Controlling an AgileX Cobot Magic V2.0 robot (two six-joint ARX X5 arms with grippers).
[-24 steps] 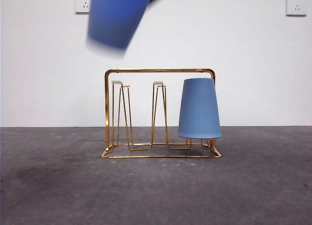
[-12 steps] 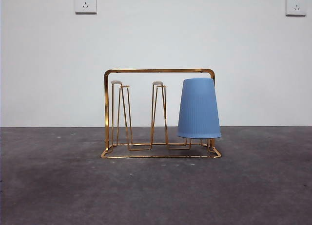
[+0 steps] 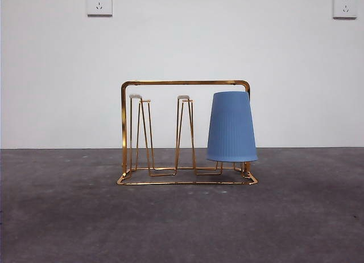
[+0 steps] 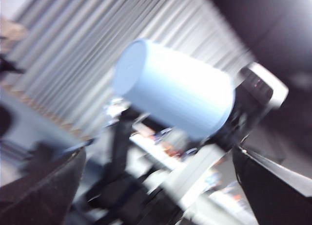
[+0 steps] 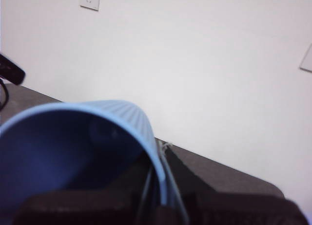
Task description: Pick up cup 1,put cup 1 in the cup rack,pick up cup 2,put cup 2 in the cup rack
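Cup 2 (image 5: 73,152), blurred at the front view's upper left a second ago, has risen out of that frame, pinched by the right claw (image 5: 156,200), so it must still come down onto a free peg (image 3: 136,97) of the cup rack (image 3: 170,82), where cup 1 (image 3: 231,126) already sits upturned at centre right; the left claw (image 4: 156,178) is spread and empty.

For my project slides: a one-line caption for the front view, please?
One ribbed blue plastic cup inverted on the gold wire cup rack; two pale-tipped pegs free.

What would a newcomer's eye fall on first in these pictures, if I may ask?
A blue cup sits upside down on the right-hand peg of the gold cup rack, mid-table in the front view. A second blue cup fills the right wrist view, gripped by the right gripper.
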